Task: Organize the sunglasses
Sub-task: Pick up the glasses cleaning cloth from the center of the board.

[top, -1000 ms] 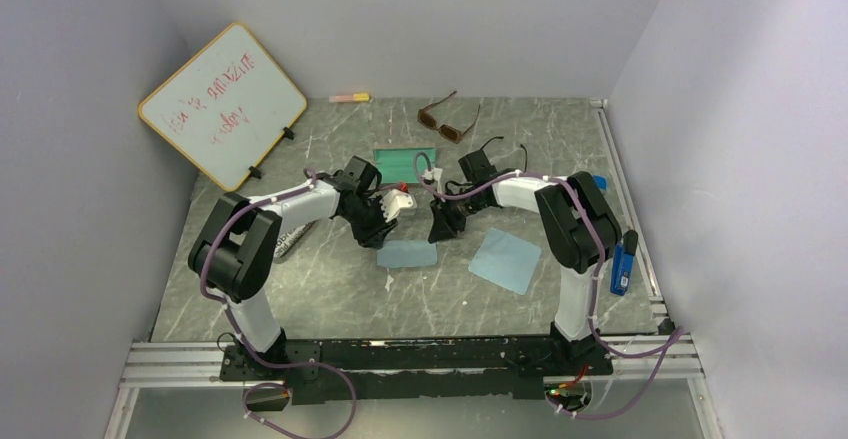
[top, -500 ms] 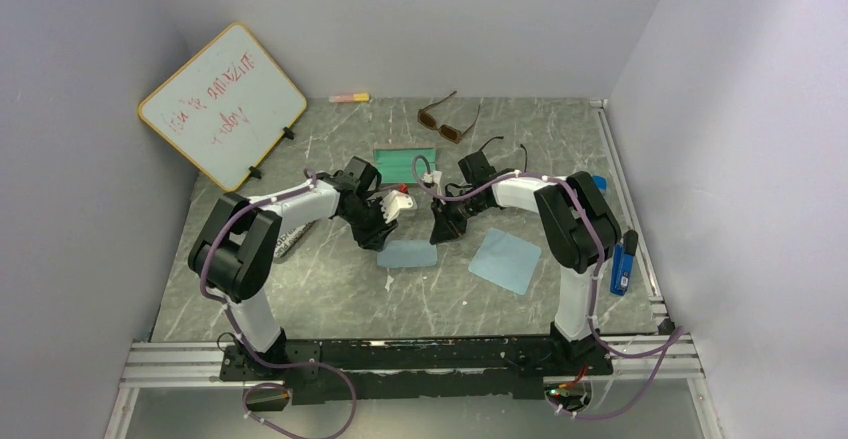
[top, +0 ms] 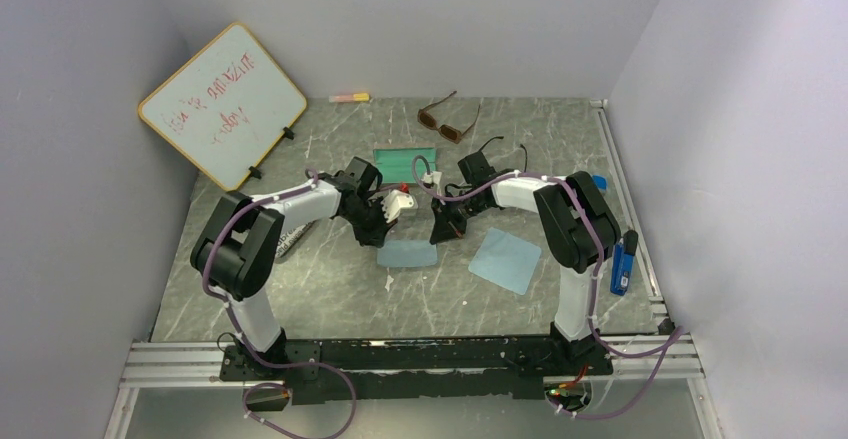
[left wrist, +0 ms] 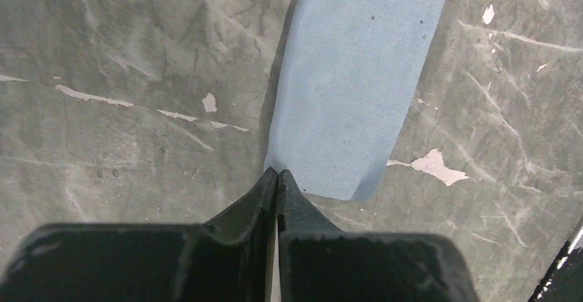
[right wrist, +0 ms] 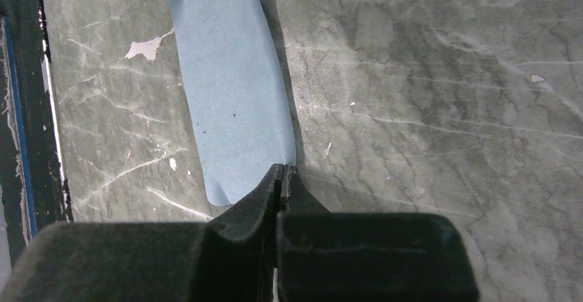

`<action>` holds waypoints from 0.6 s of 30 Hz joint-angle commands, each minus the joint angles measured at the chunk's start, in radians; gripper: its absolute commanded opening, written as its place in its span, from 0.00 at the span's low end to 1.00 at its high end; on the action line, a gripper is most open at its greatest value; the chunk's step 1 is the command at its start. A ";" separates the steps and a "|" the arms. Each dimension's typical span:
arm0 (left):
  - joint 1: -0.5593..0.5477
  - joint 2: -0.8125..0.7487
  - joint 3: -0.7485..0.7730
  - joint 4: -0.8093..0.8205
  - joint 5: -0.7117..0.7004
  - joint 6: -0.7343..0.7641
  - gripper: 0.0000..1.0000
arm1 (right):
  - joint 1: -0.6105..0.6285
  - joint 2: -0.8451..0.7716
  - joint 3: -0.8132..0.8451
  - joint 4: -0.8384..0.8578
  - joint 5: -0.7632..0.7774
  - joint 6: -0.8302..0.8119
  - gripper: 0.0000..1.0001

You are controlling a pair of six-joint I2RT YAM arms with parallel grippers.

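From above, the brown sunglasses (top: 447, 119) lie at the far side of the tabletop (top: 330, 289) with their temples spread, well apart from both arms; the black sunglasses (top: 497, 143) show only as thin dark lines just beyond the right forearm, partly hidden. Both pairs look light and rigid, with slim hinged temples that would flex or snap under a hard squeeze, and glossy lenses that would slip and scratch; the bridge or the thick frame corner by a hinge seems the safest hold. The left claw (top: 384, 238) and right claw (top: 438, 236) point down at the far corners of a blue cloth (top: 407, 254); a second blue cloth (top: 505, 259) and a green open tray lie nearby.

In the left wrist view, the black fingers are pressed together with no gap, their tips meeting the corner of the cloth, seemingly pinching it; the cloth is matte, thin and soft on scuffed grey marble-patterned stone.

In the right wrist view, the fingers are likewise closed tight at the opposite corner; here the cloth's edge curls slightly.
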 commanded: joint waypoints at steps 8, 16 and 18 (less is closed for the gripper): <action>-0.004 -0.033 0.033 0.020 -0.001 -0.020 0.05 | 0.002 -0.026 0.029 0.041 -0.017 0.047 0.00; -0.004 -0.016 0.053 0.060 -0.070 -0.050 0.05 | -0.005 -0.063 0.037 0.092 0.076 0.097 0.00; -0.004 -0.010 0.059 0.074 -0.094 -0.059 0.05 | -0.007 -0.069 0.034 0.113 0.093 0.116 0.00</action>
